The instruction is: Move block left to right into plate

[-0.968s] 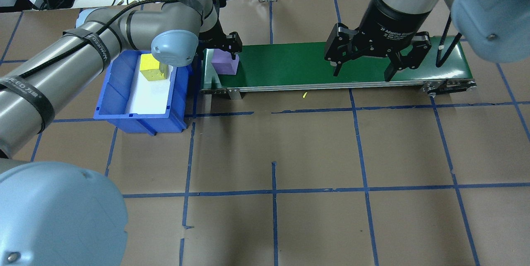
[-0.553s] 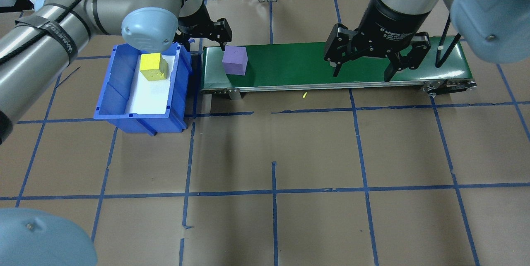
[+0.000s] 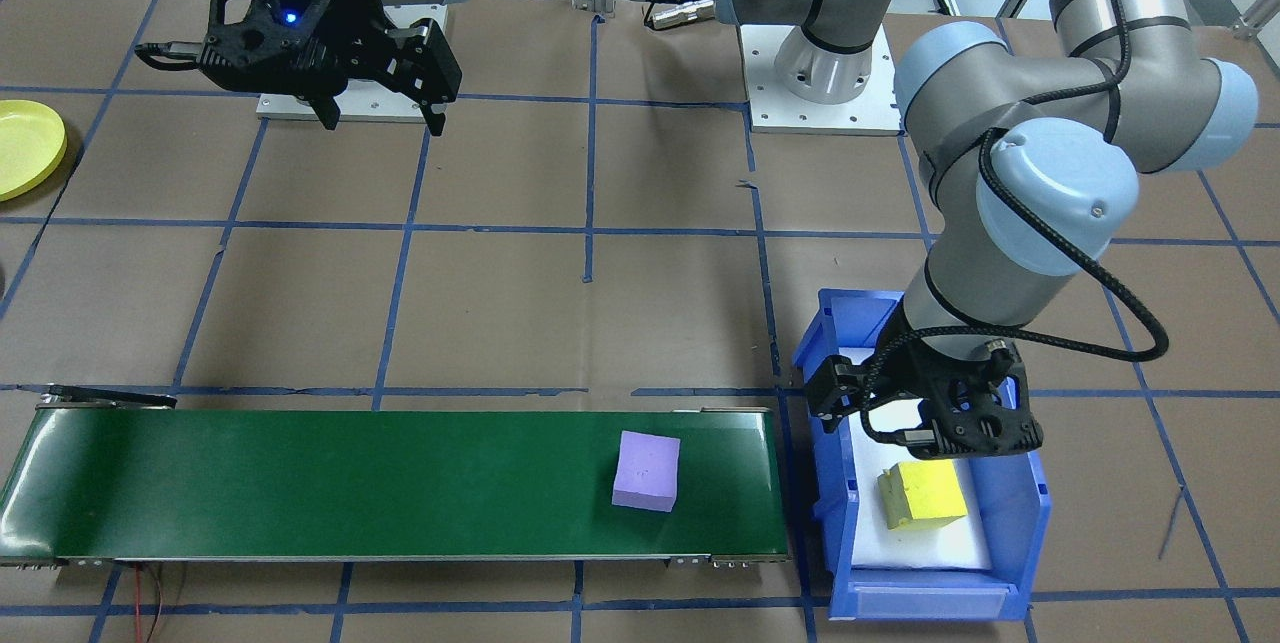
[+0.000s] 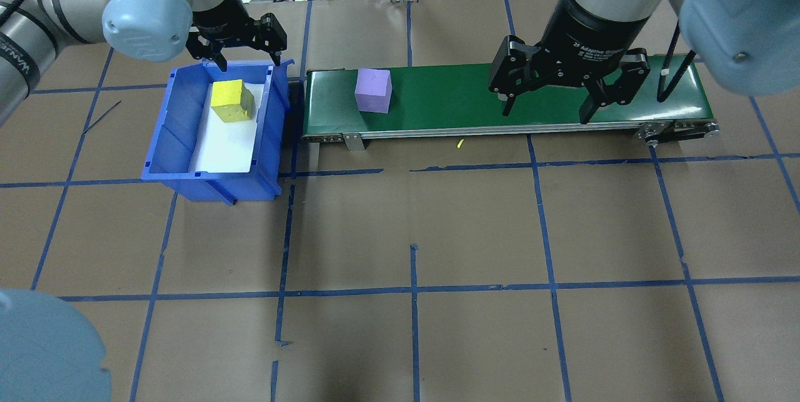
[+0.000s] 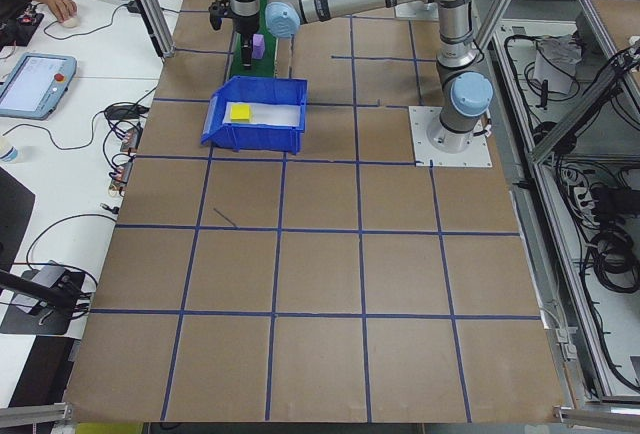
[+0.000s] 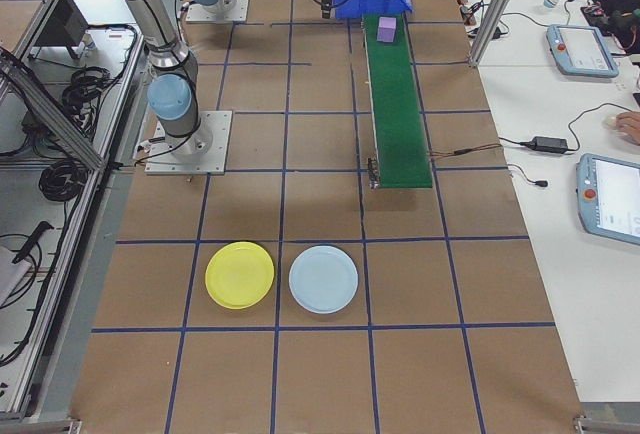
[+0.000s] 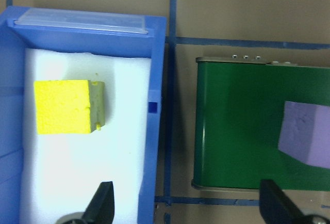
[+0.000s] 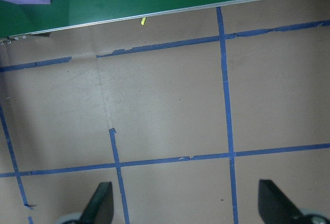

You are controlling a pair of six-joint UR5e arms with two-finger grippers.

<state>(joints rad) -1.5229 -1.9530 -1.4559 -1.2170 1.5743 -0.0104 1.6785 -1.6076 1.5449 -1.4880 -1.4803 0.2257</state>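
While purple block (image 4: 373,90) rides green conveyor belt (image 4: 475,99) near its left end, task barely begun. Left gripper (image 4: 236,45) spread, empty above blue bin (image 4: 181,139). Right gripper (image 4: 567,86) spread, apparently waiting downstream. Yellow plate (image 6: 240,275) empty, well apart.

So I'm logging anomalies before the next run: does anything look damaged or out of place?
Minor only: the yellow block in the bin has a chipped, crumbly edge, and a yellow crumb lies on the table beside the belt.
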